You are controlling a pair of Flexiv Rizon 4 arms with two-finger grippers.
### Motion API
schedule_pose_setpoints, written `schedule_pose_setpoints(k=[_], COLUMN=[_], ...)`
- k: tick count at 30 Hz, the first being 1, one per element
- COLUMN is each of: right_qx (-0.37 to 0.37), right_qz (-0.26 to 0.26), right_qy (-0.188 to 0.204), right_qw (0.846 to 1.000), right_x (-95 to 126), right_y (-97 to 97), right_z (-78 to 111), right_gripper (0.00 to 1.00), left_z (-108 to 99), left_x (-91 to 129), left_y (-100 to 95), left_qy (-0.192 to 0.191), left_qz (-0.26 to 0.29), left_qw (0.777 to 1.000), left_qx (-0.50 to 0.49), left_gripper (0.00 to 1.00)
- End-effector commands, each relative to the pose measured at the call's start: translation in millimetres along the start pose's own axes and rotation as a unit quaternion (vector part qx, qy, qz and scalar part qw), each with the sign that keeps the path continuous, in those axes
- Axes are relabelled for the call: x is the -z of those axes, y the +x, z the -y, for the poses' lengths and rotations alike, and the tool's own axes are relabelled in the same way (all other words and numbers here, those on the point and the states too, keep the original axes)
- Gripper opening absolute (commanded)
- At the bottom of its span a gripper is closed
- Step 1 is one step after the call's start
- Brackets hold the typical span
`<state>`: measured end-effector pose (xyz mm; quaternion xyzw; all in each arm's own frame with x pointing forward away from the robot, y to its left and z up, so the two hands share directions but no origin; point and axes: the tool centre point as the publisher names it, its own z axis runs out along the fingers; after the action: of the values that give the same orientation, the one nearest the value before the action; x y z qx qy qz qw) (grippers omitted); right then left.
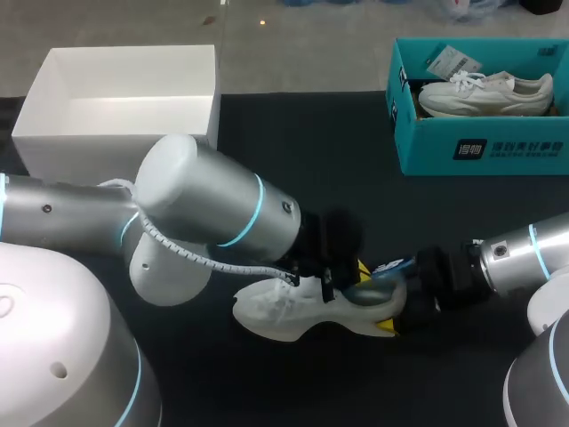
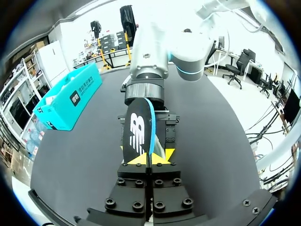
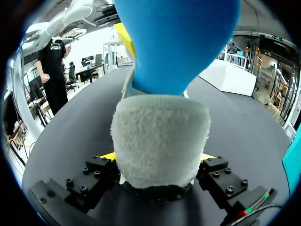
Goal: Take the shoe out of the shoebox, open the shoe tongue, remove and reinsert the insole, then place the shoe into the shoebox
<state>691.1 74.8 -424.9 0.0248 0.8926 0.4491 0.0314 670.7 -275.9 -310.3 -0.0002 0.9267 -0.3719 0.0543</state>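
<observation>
Head view shows the shoe [image 1: 284, 311] lying on the table [image 1: 267, 160] between the arms, outside the teal box [image 1: 480, 147]. Its padded heel is clamped from both sides by the right gripper [image 3: 157, 157], fingers wide. The left gripper [image 2: 150, 157] is pinched narrow on the insole [image 2: 141, 134], which rises edge-on from the heel opening. The insole looks thin, light and floppy, so hold it near its heel end. The shoe's collar is soft and its sole firmer; the heel counter seems the safest hold.
</observation>
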Motion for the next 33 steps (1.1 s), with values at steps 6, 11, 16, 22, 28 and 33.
schedule_pose_setpoints(k=[6, 11, 16, 22, 28, 33], right_qx=[0.0, 0.0, 0.0, 0.0, 0.0, 0.0], right_qz=[0.001, 0.001, 0.001, 0.001, 0.001, 0.001], right_qy=[0.001, 0.001, 0.001, 0.001, 0.001, 0.001], right_qw=[1.0, 1.0, 1.0, 1.0, 1.0, 1.0], right_x=[-5.7, -5.7, -5.7, -5.7, -5.7, -5.7], right_y=[1.3, 1.3, 1.3, 1.3, 1.3, 1.3], right_z=[1.8, 1.8, 1.8, 1.8, 1.8, 1.8], right_gripper=[0.0, 0.0, 0.0, 0.0, 0.0, 0.0], left_z=[7.5, 5.6, -3.7, -10.8, -9.7, -7.6], left_x=[15.6, 2.6, -4.8, -16.5, -18.5, -15.9], left_y=[-7.0, -8.0, -12.7, -14.6, -9.4, -5.1], left_qy=[0.102, 0.071, 0.078, 0.073, 0.061, 0.049], left_qz=[-0.04, -0.059, -0.079, -0.103, -0.105, -0.101], left_qw=[0.994, 0.996, 0.994, 0.991, 0.992, 0.993], left_qx=[0.002, 0.002, 0.019, 0.038, 0.035, 0.029], left_gripper=[0.0, 0.0, 0.0, 0.0, 0.19, 0.4])
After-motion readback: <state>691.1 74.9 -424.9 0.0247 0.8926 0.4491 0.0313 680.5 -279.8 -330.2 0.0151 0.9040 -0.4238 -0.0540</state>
